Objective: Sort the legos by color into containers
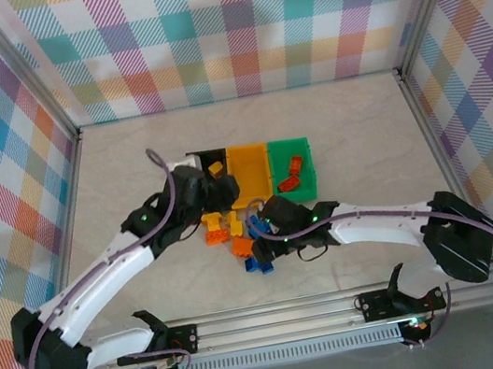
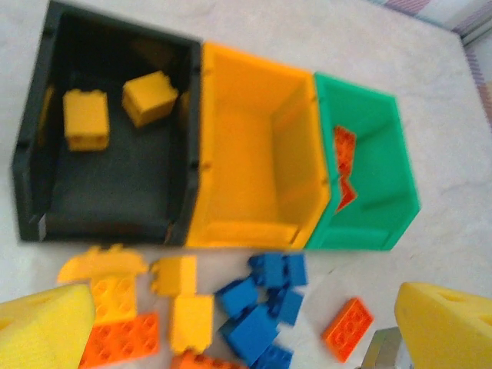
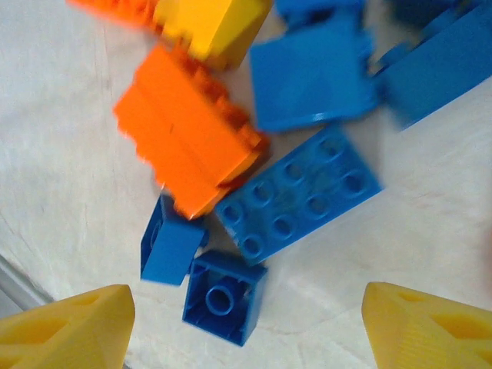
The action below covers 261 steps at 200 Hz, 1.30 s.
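Note:
Three joined containers stand in a row: a black bin (image 2: 115, 184) with two yellow legos (image 2: 86, 117), a bare yellow-orange bin (image 2: 246, 161), and a green bin (image 2: 377, 177) with orange-red legos (image 2: 344, 150). In front of them loose legos lie on the table: yellow (image 2: 191, 323), orange-red (image 2: 347, 327) and blue (image 2: 254, 330). My left gripper (image 2: 242, 304) hangs open above this pile, just before the bins, with nothing held. My right gripper (image 3: 246, 300) is open low over an upturned blue brick (image 3: 225, 296), beside a long blue brick (image 3: 300, 196) and an orange-red one (image 3: 184, 134).
The pale table (image 1: 128, 157) is walled by checked panels with metal posts. From above, the two arms converge on the pile (image 1: 237, 238), the left gripper (image 1: 223, 186) by the black bin (image 1: 200, 159), the right gripper (image 1: 258, 239) at the blue bricks (image 1: 260, 263).

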Tool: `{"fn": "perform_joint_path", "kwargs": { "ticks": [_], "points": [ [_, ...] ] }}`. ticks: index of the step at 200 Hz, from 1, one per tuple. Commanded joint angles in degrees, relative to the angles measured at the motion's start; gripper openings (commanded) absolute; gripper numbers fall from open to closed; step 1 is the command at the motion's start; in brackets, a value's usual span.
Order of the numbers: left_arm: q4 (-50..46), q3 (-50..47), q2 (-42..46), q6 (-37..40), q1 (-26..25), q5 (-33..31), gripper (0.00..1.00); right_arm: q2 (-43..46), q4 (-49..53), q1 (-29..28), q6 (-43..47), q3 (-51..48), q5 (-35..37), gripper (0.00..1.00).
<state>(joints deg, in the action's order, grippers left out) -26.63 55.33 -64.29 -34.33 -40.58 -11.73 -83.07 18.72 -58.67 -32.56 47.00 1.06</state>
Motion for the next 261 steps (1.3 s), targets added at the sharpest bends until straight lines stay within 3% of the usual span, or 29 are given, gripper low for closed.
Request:
{"fn": "perform_joint_path", "kwargs": {
  "ticks": [1, 40, 85, 161, 226, 261],
  "points": [
    [-4.15, -4.63, 6.77, -2.39, -0.26, -2.42, 1.0, -2.4, -0.04, -3.08, 0.39, 1.99, 1.87, 0.78],
    [-7.32, -8.3, 14.0, -3.37, -0.37, -4.15, 1.0, -5.63, 2.28, -7.69, 0.56, 1.91, 5.77, 0.78],
    [-7.5, -9.89, 14.64, -4.35, -0.38, -4.92, 1.0, -10.14, 2.12, -9.66, 1.21, 4.6, 10.12, 0.76],
    [-8.35, -10.49, 15.93, -4.71, -0.42, -5.26, 1.0, -12.22, 2.27, -9.7, -0.12, 3.97, 12.32, 0.56],
    [-5.6, -12.01, 13.72, -4.05, -0.38, -2.56, 1.0, 0.81, 5.63, -9.7, -2.93, -3.0, 15.88, 0.4],
    [-3.62, -14.26, 13.33, -4.25, -0.46, -1.13, 1.0, 8.25, 10.39, -6.51, 1.91, 0.95, 17.73, 0.35]
  ]
}}
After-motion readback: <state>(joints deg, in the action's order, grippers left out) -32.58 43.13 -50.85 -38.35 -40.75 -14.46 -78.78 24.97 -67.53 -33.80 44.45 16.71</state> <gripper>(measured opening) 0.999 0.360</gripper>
